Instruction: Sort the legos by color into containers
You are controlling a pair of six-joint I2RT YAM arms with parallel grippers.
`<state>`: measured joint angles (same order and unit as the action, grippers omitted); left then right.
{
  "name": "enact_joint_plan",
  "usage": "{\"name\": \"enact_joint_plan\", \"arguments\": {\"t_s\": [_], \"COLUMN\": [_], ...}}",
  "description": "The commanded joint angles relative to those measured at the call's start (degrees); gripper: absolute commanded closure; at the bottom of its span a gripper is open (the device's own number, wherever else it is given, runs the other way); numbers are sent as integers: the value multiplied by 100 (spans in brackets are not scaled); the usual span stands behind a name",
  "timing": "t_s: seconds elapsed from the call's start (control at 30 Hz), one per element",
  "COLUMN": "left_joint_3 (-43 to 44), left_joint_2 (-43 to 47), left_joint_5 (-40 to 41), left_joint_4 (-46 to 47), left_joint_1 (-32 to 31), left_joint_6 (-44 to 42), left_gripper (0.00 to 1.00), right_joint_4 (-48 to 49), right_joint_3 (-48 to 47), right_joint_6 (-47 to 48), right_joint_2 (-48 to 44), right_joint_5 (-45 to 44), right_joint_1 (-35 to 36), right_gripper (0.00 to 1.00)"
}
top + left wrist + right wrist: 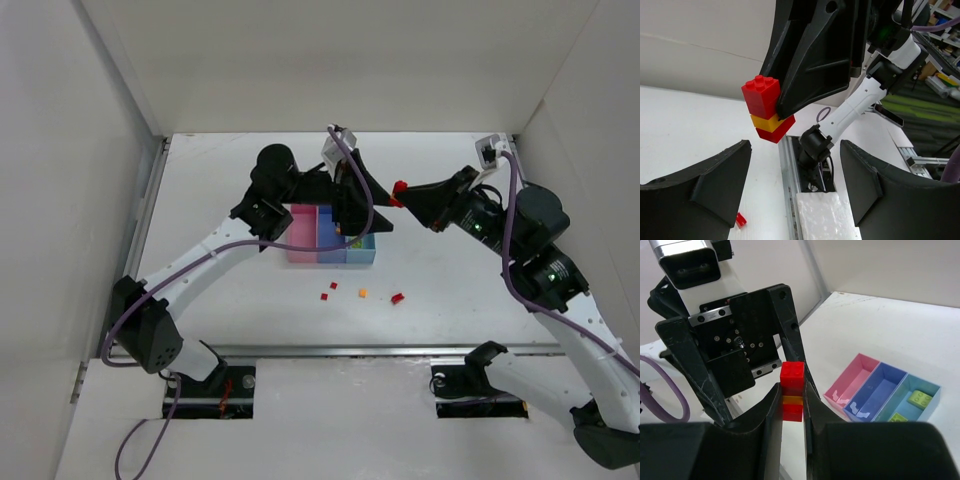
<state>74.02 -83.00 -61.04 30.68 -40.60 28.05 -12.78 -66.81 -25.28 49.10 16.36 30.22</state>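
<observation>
My right gripper [792, 396] is shut on a small stack of legos [792, 389], red on top, orange in the middle, red below, and holds it in the air. In the top view the right gripper [402, 192] holds the stack [399, 187] just right of my left gripper [368, 225], above the containers. The left gripper [795, 185] is open and empty, with the stack [765, 107] ahead of and above its fingers. The pink bin [302, 238], blue-violet bin [330, 240] and light blue bin [362, 250] stand joined in a row. Yellow-green bricks [920, 399] lie in the light blue bin [935, 395].
Loose legos lie on the table in front of the bins: two red ones [325, 296], an orange one [363, 293] and another red one [397, 298]. One red brick [741, 220] shows below the left fingers. A metal rail [350, 351] runs along the near edge.
</observation>
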Motion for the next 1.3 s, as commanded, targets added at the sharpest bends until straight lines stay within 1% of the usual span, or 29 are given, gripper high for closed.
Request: {"name": "enact_joint_plan", "arguments": {"t_s": [0.0,0.47,0.53,0.7,0.83,0.9,0.93,0.97,1.03,1.07,1.13,1.2,1.27], "left_joint_3": [227,166,314,438,569,570,570,570,570,570,631,631,631], "left_joint_2": [188,118,57,3,-102,-154,-155,-155,-216,-216,-277,-278,-331], "left_joint_5": [-58,65,65,-127,-426,-427,-496,-497,-497,-497,-444,-444,-278], "left_joint_4": [343,343,343,343,343,343,343,343,343,343,343,343,343], "left_joint_1": [35,245,245,245,193,193,132,131,131,131,131,131,131], "left_joint_6": [201,217,218,324,464,464,464,464,464,464,534,535,535], "left_gripper": [31,31,35,40,40,39,40,40,44,44,48,49,50], "right_joint_4": [284,232,232,232,232,232,232,232,232,232,232,232,232], "right_joint_3": [-43,10,-43,-105,-105,-105,-105,-105,-166,-218,-219,-219,-219], "right_joint_6": [84,190,190,243,243,243,243,243,243,243,243,243,295], "right_joint_2": [-94,-94,-94,-94,-94,-42,-41,-41,-41,-41,-41,11,12], "right_joint_5": [60,122,122,227,227,227,227,227,227,227,227,227,227], "right_joint_1": [72,72,72,72,72,72,72,72,72,124,125,125,125], "right_gripper": [100,100,100,100,100,100,100,100,100,100,100,100,100]}}
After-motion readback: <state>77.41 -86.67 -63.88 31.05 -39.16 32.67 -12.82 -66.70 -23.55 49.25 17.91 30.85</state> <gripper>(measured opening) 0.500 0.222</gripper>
